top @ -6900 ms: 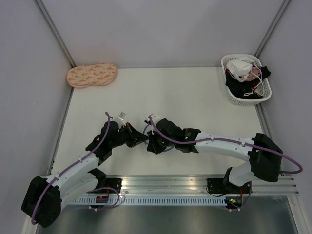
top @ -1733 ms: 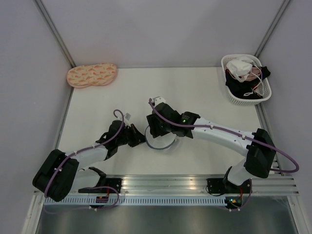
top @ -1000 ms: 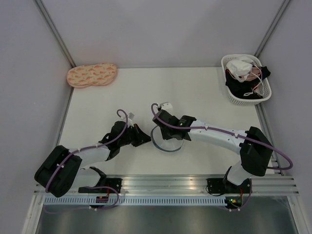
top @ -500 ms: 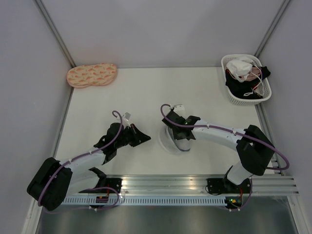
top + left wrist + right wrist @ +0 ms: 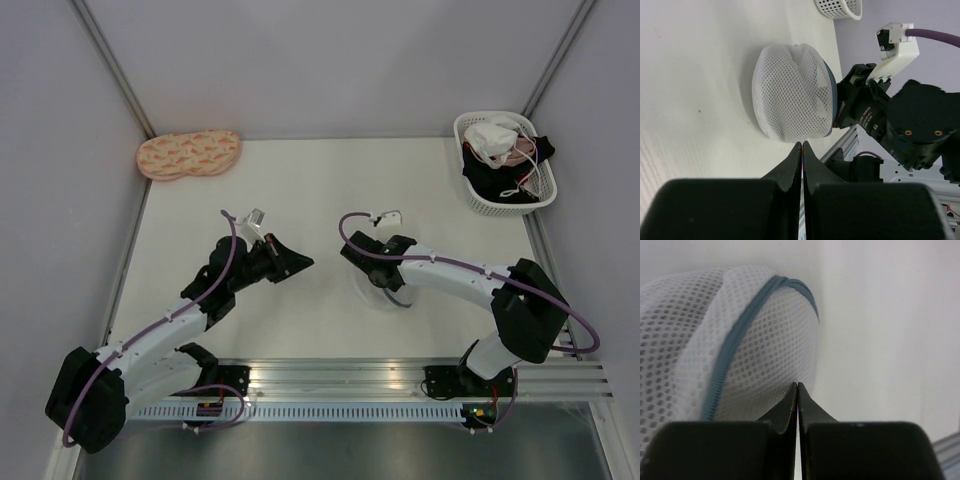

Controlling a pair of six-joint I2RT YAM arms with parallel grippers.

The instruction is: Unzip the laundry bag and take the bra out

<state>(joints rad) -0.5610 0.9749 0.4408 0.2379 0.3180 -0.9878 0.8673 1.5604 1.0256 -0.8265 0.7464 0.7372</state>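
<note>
The laundry bag [image 5: 390, 297] is a small white mesh dome with a blue-grey rim, lying on the table in front of the arms. In the left wrist view it [image 5: 790, 92] is closed, and the right wrist view shows its blue zipper line [image 5: 740, 335]. My right gripper [image 5: 377, 282] comes down on the bag's edge, its tips [image 5: 797, 385] pinched together at the mesh. My left gripper [image 5: 300, 262] is shut and empty, a short way left of the bag, and its tips [image 5: 802, 144] point at it. The bra is not visible.
A white lattice basket [image 5: 505, 165] with white, pink and dark garments stands at the back right, and it also shows in the left wrist view [image 5: 840, 7]. A peach patterned pad [image 5: 188, 154] lies at the back left. A metal rail [image 5: 400, 385] runs along the near edge.
The right gripper has moved to the right and the bag has slid right with it. The left gripper has moved slightly up and to the right.
</note>
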